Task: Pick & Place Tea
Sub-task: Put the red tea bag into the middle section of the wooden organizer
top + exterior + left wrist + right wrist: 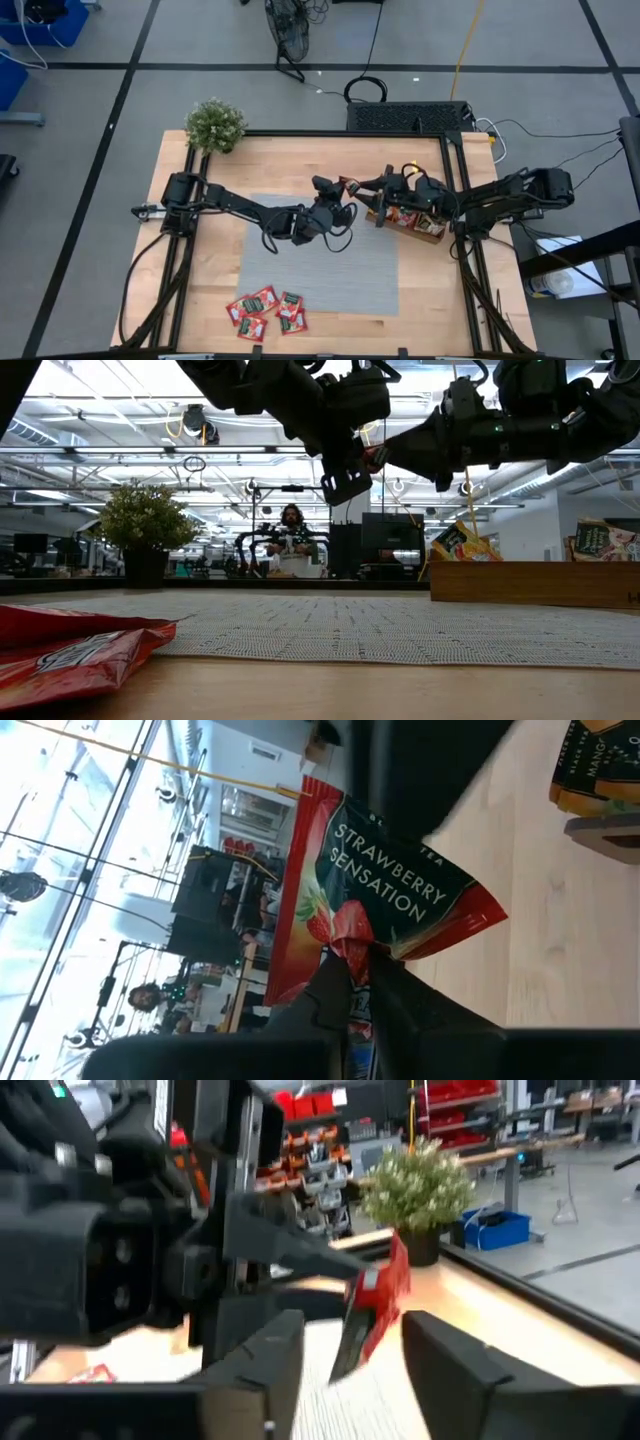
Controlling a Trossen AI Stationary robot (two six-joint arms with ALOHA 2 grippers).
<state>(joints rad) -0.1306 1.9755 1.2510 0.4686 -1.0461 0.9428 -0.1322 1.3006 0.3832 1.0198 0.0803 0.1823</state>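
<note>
High view: a red sachet passes between two arms above the grey mat

High view shows both arms meeting over the far edge of the grey mat, raised above the wooden bench. The left gripper has its jaws closed on a red tea sachet; the left wrist view shows the dark fingers pinching the packet's lower edge, with "Strawberry Sensation" printed on its dark panel. The right gripper faces it from the other side, jaws parted, one finger on either side of the same sachet's edge and not touching it.

Just beyond the right gripper, a brown wooden tray sits beside the mat's right edge, with more sachets standing upright in it; the low view shows an orange-yellow one and a dark green one above its wall. At the near edge of the mat, a loose cluster of red sachets lies flat, partly on the mat and partly on bare wood. A small potted plant stands at the far left corner of the bench. A person sits in the room well behind.
</note>
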